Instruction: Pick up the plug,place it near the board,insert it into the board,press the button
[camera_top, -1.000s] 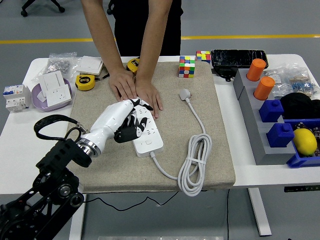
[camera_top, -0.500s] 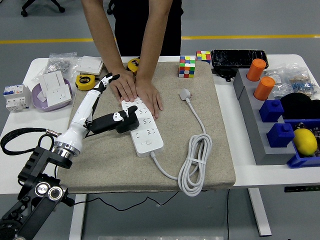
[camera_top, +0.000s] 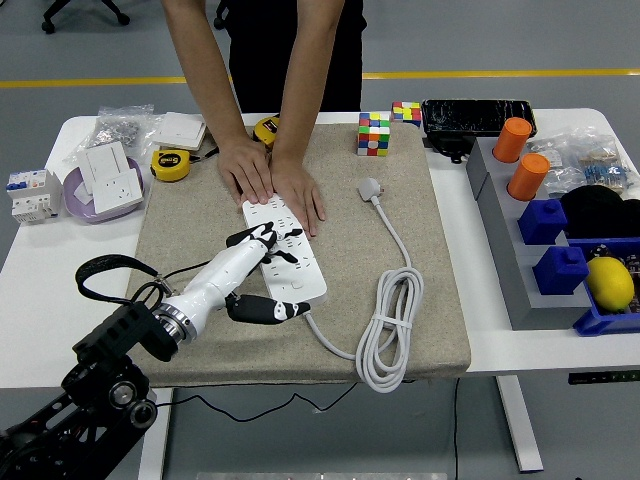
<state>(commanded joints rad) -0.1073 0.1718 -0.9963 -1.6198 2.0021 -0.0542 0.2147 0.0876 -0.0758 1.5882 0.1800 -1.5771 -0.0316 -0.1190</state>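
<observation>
- Only the left robot hand (camera_top: 258, 268) is seen; its arm enters from the lower left corner, where the lower links are cut off by the frame edge.
- The left robot hand is seen released, fingers (camera_top: 262, 237) spread over the near half of the board (camera_top: 290, 255), thumb stretched along the board's near-left edge; nothing is grasped. Whether the fingertips touch the board cannot be told.
- The button at the board's near end is in view just beyond the thumb; its state cannot be made out.
- The board's far end is covered by a person's two hands (camera_top: 272, 178), laid flat side by side; the person is cut off above the forearms by the top edge.
- One plug (camera_top: 371, 188) is noted lying on the beige mat (camera_top: 420, 300), right of the board and apart from it, not inserted. One cable (camera_top: 395, 290) is traced from it down to a bundled coil, then back to the board's near end.
- Counted on the right of the bench (camera_top: 470, 260): two orange cylinders (camera_top: 519, 155), two blue blocks (camera_top: 551, 243), one yellow lemon-like object (camera_top: 609, 282); the bins are cut off by the right edge.
- Counted at the far edge: two colour cubes (camera_top: 383, 128), two tape measures (camera_top: 171, 164), the second half hidden behind an arm.
- Left: one purple dish (camera_top: 103, 190) holding white socket plates; small print on items cannot be read.
</observation>
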